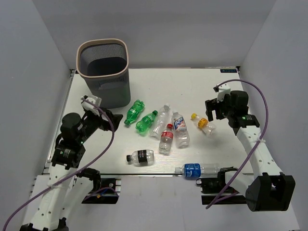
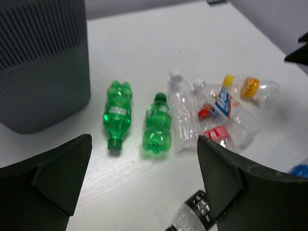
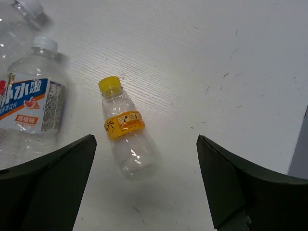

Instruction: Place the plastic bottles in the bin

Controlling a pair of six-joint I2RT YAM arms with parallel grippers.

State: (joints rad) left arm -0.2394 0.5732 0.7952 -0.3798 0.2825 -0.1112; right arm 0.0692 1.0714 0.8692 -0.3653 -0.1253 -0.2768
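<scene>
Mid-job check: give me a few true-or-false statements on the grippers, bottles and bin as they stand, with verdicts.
1. Both the left gripper and the right gripper are open and empty. True.
2. The yellow-capped bottle stands upright. False: it lies on its side.
3. The two green bottles lie nearest the bin. True.
4. Only six bottles are on the table. False: eight lie on it.
5. The blue-labelled bottle lies by the table's near edge. True.
</scene>
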